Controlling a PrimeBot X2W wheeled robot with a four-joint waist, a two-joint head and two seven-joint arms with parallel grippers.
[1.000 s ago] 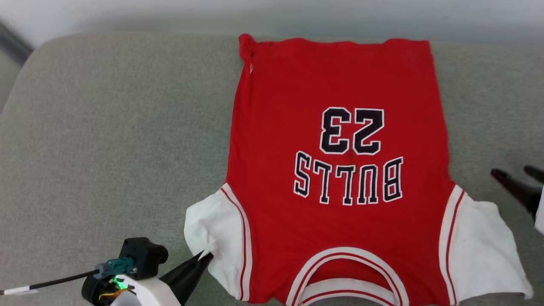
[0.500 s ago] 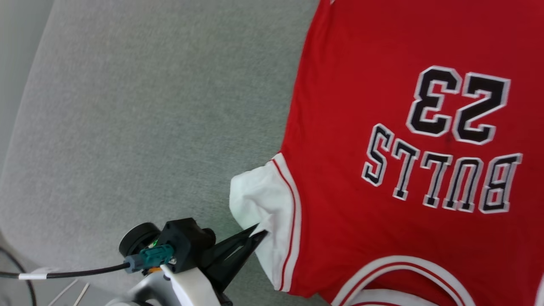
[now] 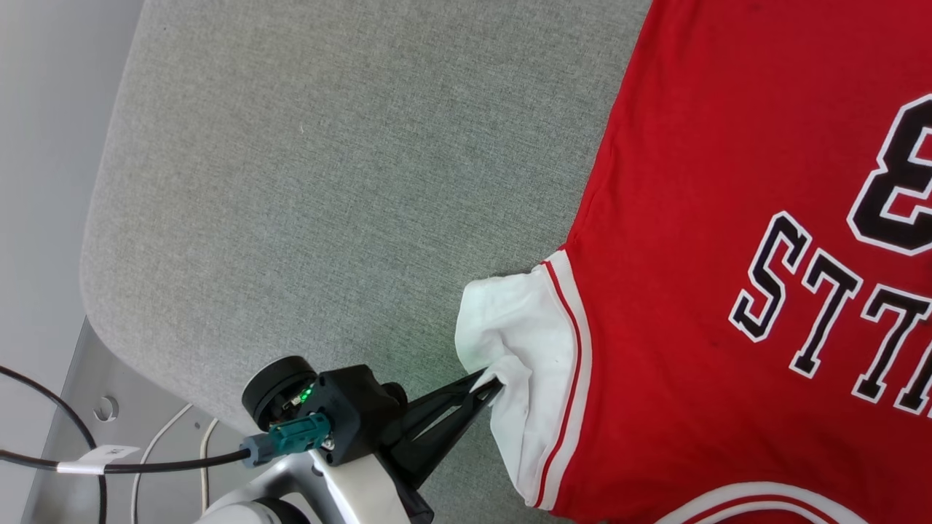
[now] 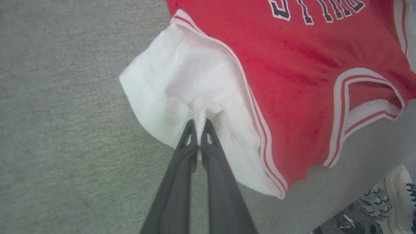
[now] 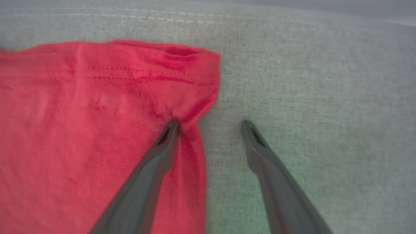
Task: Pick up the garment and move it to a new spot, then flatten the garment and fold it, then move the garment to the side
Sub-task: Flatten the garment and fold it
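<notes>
since a second ago our head view has swung left and drawn closer. the garment [image 3: 692, 218] now runs off its right edge, and our left gripper [image 3: 494, 383] keeps its hold. its two fingers are clamped together on a puckered fold of the white sleeve [image 3: 520, 335]. our right gripper [image 5: 210, 124] stands wide apart at the red hem corner, with one finger on the cloth and the other on the bare grey cushion [image 3: 328, 182]. the garment lies spread on that cushion, lettering up, collar toward us.
</notes>
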